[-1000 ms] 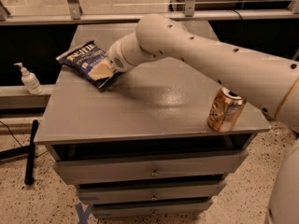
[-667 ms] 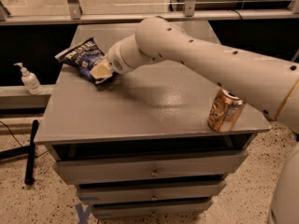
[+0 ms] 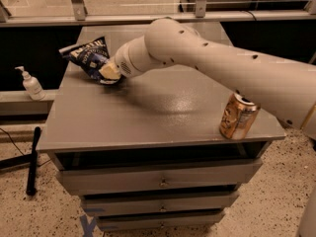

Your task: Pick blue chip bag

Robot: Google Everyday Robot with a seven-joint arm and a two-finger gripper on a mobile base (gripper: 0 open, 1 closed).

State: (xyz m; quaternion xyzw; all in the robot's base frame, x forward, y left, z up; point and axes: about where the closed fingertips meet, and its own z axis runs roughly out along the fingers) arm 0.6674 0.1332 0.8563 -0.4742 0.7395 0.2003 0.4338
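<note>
The arm (image 3: 222, 68) comes in from the right, passing just behind and above the soda can (image 3: 238, 116). It runs up to a rounded elbow well left of the can, towards the back of the tabletop (image 3: 148, 117). From that elbow the forearm bends downward and further left, ending in a ribbed white wrist that slopes towards the surface.

The hand (image 3: 109, 72) is at the end of that wrist, far to the left of the can and further back, low over the tabletop. Its tip lies against the lower right edge of the blue chip bag (image 3: 88, 56). I cannot tell whether the hand is clamped on the bag or only pressed against it.

The bag is the thing farthest left of the can on the tabletop, near the back left corner. It is tilted, with its white-lettered face turned up. The can stands upright near the front right edge. Beyond the bag, off the tabletop, a pump bottle (image 3: 32, 84) stands on a lower ledge.
</note>
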